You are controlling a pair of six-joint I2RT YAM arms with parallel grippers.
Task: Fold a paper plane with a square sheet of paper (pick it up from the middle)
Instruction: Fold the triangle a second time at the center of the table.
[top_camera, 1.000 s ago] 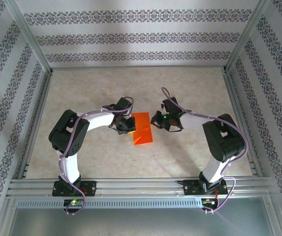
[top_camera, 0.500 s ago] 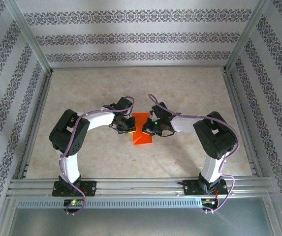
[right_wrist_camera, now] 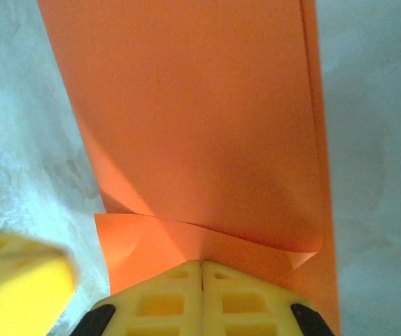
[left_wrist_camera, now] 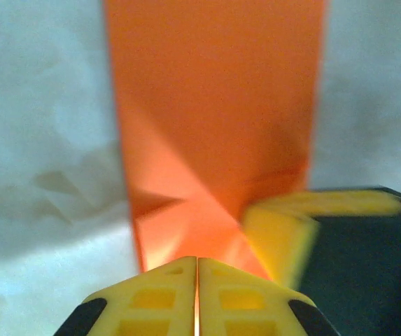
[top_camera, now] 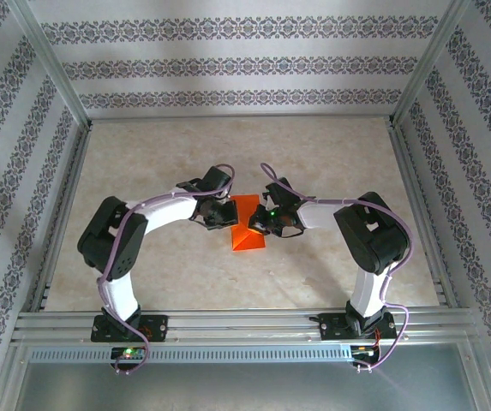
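Jaws together on left tool (left_wrist_camera: 197, 262) and right tool (right_wrist_camera: 201, 264), seemingly against the folded paper (left_wrist_camera: 214, 105).

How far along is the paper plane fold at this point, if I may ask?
Early on. Done: the square sheet of paper lies as a folded strip with diagonal flaps creased in. In hand: the left gripper and right gripper, both shut, sit tips-down at its opposite edges over a flap. To do: no pointed, winged dart yet.

Both arms bow outward at the elbows, the left gripper (top_camera: 224, 215) aimed toward three o'clock, the right gripper (top_camera: 257, 225) toward nine o'clock, jaws of each pressed together.
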